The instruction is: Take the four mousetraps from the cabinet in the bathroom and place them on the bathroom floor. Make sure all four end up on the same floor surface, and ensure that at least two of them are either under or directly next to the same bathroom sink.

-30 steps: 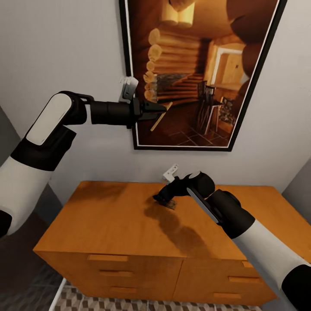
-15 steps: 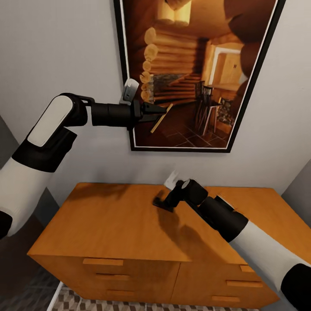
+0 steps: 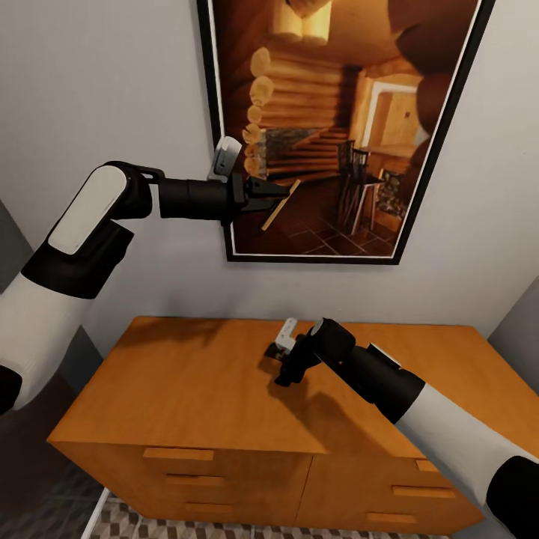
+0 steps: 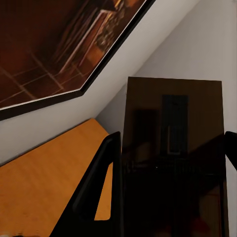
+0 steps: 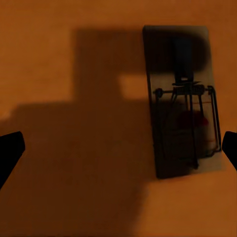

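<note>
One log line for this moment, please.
left gripper: shut on mousetrap, raised by painting | right gripper: open, above second mousetrap on cabinet top

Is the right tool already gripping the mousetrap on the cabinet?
No, the right tool is open above the mousetrap, fingertips apart from it.

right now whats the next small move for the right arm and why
Probably shift the right gripper sideways to centre on the mousetrap, then lower. In the right wrist view its open jaws straddle the trap, which lies flat on the cabinet top, off-centre toward one finger. The left gripper already holds a trap up by the picture.
</note>
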Controlling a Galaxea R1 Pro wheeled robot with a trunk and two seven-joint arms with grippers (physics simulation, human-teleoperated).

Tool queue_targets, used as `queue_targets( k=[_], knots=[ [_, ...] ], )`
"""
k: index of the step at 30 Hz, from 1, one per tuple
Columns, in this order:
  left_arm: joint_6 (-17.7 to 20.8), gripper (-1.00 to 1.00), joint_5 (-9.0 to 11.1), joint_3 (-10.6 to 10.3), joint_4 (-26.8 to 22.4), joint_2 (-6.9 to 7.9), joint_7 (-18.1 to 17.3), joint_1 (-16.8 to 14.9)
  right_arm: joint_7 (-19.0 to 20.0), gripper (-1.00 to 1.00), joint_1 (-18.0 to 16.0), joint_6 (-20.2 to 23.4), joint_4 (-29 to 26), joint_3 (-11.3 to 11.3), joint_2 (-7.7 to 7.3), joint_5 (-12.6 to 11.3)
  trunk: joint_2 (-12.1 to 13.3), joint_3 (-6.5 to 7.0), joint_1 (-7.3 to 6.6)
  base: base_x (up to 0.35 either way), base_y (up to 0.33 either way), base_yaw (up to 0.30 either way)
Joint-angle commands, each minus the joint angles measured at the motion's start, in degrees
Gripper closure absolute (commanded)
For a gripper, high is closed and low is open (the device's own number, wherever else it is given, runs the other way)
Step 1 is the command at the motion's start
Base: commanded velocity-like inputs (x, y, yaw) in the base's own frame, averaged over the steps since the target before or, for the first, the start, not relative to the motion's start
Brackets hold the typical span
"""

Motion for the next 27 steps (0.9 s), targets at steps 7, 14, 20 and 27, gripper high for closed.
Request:
queue_targets(
  k=[7,14,20,27],
  knots=[
    [0.01,1.00,-0.03,0.00,-0.03,-0.01,0.02,0.00,2.28,-1.00,0.00,-0.63,0.02,-0.06,-0.09,0.02,0.00,0.00,0.00,0.000,0.000,0.000],
    [0.01,1.00,-0.03,-0.98,-0.01,-0.03,-0.01,0.00,5.59,-1.00,-0.03,-0.70,-0.23,-0.21,-0.16,0.22,0.00,0.00,0.00,0.059,-0.015,0.000],
    [-0.37,1.00,-0.04,-1.55,-0.01,-0.03,0.04,0.00,6.31,-1.00,-0.71,-0.76,-0.39,-0.25,-0.17,0.19,0.00,0.00,0.00,0.201,-0.038,0.000],
    [-0.58,1.00,-0.03,-1.64,0.00,-0.03,-0.01,0.00,6.41,-1.00,-1.11,-0.79,-0.45,-0.25,-0.14,0.16,0.00,0.00,0.00,0.034,-0.005,0.000]
  ],
)
